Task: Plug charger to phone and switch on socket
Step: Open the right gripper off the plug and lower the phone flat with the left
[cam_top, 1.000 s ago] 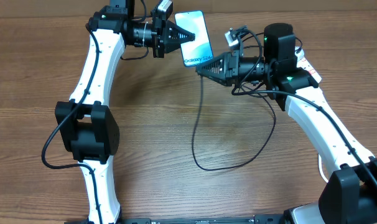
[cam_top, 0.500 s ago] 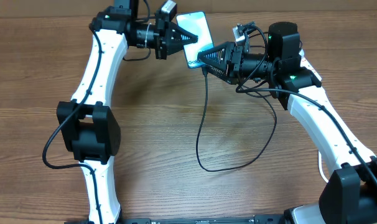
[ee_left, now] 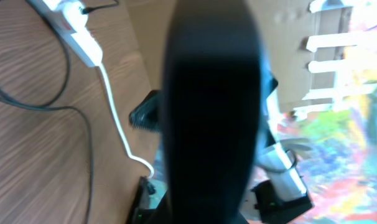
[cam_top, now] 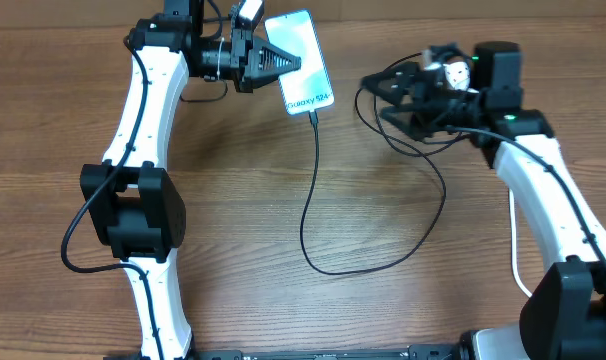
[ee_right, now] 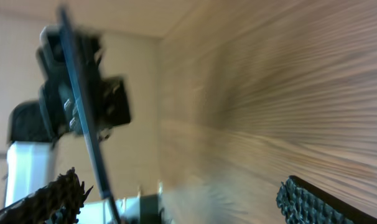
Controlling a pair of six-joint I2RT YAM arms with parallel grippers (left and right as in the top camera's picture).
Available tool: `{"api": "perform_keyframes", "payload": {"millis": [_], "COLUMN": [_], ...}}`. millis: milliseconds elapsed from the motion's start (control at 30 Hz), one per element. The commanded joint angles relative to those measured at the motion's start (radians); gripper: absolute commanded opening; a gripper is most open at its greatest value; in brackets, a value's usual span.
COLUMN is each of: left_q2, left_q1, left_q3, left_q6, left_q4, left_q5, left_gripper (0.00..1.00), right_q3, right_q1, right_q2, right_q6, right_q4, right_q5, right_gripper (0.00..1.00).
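Your left gripper point(cam_top: 283, 62) is pinched on the phone point(cam_top: 301, 61), holding it at the far end of the table point(cam_top: 233, 260), screen up to the overhead camera with the "Galaxy" edge on the near side. The grip is on the phone's left long edge, so the rest of it sticks out to the right of the fingers.

The charger point(cam_top: 313, 200) runs from that near short edge, drops toward you, loops round in the middle of the table and climbs back to the far right. It looks plugged in, but the tip is tiny from overhead, so take that as probable.

Your right gripper point(cam_top: 388, 90) is well apart from the phone on the right side, fingers point(ee_right: 48, 199) spread wide with nothing between them. Plenty of bare wood between the two arms; the only thing crossing it is the cable loop. The phone hangs close to the table's far edge.

The left wrist view is partly blocked by the dark back of the phone. In its top left corner you can see the socket point(ee_left: 73, 28) and its white cord point(ee_left: 117, 118). Overhead, the socket is partly visible behind the right arm. The right wrist view is motion-blurred; the phone shows there edge-on as a thin dark line.
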Motion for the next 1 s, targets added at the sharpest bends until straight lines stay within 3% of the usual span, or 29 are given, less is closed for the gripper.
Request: {"api": "perform_keyframes", "payload": {"millis": [0, 100, 267, 367, 600, 967], "left_q2": [-0.025, -0.025, -0.025, -0.025, -0.024, 0.089], "left_q1": [-0.013, -0.037, -0.097, -0.140, -0.149, -0.148], "left_q3": [0.013, 0.013, 0.013, 0.013, 0.013, 0.013], "left_q6": [0.373, 0.597, 0.634, 0.751, 0.760, 0.139], "left_q4": [-0.157, -0.331, -0.391, -0.396, -0.365, -0.060], "left_q5": [-0.144, -0.268, -0.523, -0.540, -0.538, -0.628], "left_gripper": [0.04, 0.04, 0.04, 0.04, 0.04, 0.04], "right_q3": [0.009, 0.004, 0.003, 0.003, 0.003, 0.003], "right_q1": [-0.055, -0.068, -0.064, -0.064, -0.064, -0.064], "right_q2": [-0.010, -0.010, -0.010, -0.010, -0.010, -0.010], "right_q6": [-0.177, -0.206, -0.206, -0.206, -0.220, -0.217], "right_q4": [-0.081, -0.103, -0.121, -0.133, -0.154, -0.215], "right_q5": [0.077, 0.116, 0.210, 0.209, 0.210, 0.292], "right_gripper": [1.00, 1.00, 1.00, 1.00, 1.00, 1.00]}}
